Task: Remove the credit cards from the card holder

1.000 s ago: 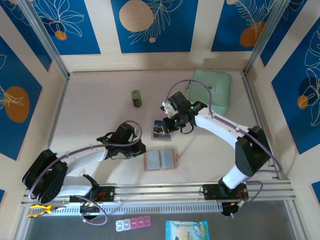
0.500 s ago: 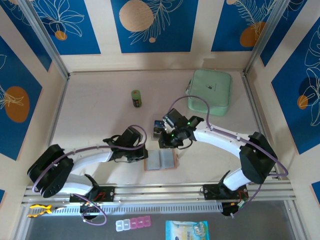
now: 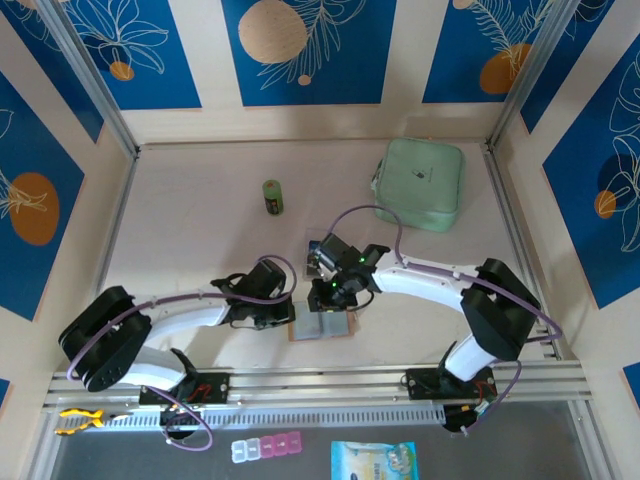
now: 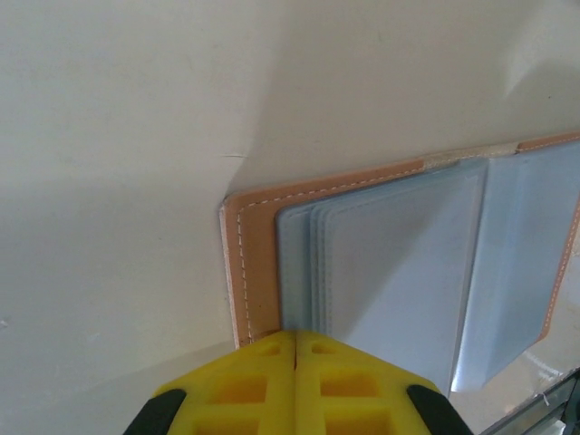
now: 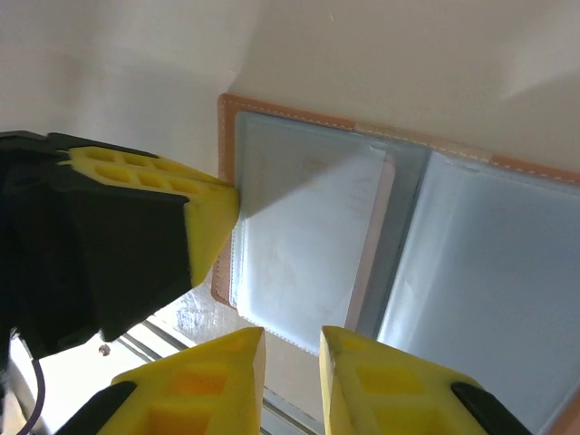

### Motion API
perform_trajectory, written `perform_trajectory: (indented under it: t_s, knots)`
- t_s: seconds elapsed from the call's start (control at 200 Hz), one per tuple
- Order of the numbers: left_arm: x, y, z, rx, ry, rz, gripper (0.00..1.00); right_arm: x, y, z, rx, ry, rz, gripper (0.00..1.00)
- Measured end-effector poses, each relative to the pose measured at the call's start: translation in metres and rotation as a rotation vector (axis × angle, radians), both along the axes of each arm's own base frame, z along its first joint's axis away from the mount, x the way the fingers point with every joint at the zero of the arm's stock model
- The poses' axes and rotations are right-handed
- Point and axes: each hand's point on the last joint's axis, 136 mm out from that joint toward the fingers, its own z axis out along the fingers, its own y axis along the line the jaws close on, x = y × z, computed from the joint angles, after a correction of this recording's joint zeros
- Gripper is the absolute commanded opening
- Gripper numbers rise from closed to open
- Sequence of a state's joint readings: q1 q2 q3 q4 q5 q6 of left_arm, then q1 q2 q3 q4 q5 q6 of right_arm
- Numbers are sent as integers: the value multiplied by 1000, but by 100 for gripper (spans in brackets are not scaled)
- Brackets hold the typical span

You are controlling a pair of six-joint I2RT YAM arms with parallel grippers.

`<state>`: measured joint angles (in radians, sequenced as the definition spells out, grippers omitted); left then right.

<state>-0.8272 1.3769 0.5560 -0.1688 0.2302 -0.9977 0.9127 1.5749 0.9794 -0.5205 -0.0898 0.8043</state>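
The left jaws are shut tight. The two yellow fingers (image 4: 258,385) press together with nothing between them. Their tips sit on the tan left edge of the holder (image 4: 243,263).

The right jaws are open just a little, with a thin gap and nothing in it. They hang low over the holder (image 5: 299,217), close by the left jaws. I cannot tell if they touch it.

The holder (image 3: 322,322) lies open and flat near the front of the counter (image 3: 190,230), between the two arms. Its grey see-through pockets face up. I cannot tell if a card is inside them. One card (image 3: 314,250) lies on the counter just behind the right arm (image 3: 430,280), partly hidden.

The counter is pale and smooth. Farther back stand a small green can (image 3: 272,196) and a mint-green pouch (image 3: 420,183), well apart. Walls (image 3: 300,45) close the counter in on three sides, with blue panels, white leaves and orange dots. A metal rail (image 3: 320,385) runs along the front.
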Motion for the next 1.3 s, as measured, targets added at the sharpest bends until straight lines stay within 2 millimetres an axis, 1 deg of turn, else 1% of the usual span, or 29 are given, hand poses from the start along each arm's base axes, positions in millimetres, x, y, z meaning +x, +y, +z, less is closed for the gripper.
perform_trajectory:
  t_s: [0.315, 0.655, 1.035, 1.3]
  knots:
    - [0, 0, 0, 2, -2, 0, 2, -3, 9, -16, -13, 31, -3, 23]
    - [1, 3, 6, -7, -28, 11, 3, -6, 14, -22, -12, 45, -3, 23]
    - [-2, 5, -4, 5, -5, 22, 3, -6, 14, -22, -13, 47, -6, 23]
    - [-1, 5, -4, 3, -7, 21, 3, -8, 13, -32, -36, 68, -10, 24]
